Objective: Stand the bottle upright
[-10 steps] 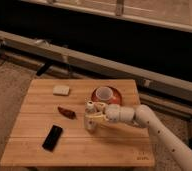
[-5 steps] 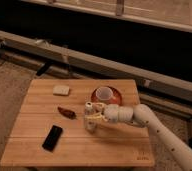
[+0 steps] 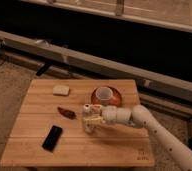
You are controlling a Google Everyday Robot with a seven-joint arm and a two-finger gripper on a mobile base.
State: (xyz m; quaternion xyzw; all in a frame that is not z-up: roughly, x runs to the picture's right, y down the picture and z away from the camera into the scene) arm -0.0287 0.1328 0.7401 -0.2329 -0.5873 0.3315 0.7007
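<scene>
A small pale bottle (image 3: pixel 89 118) stands near the middle of the wooden table (image 3: pixel 79 145), about upright, with its light cap at the top. My gripper (image 3: pixel 93 120) reaches in from the right on a white arm (image 3: pixel 149 125) and sits right at the bottle, with the fingers around or against it. The bottle's lower part is partly hidden by the gripper.
A red-brown bowl with a white cup in it (image 3: pixel 106 95) stands just behind the gripper. A dark red object (image 3: pixel 66 113) lies left of the bottle. A black phone-like slab (image 3: pixel 52 137) lies front left. A pale sponge-like block (image 3: pixel 61 90) sits at the back left.
Almost nothing has moved. The gripper and bottle stay in the same spot near the table's middle.
</scene>
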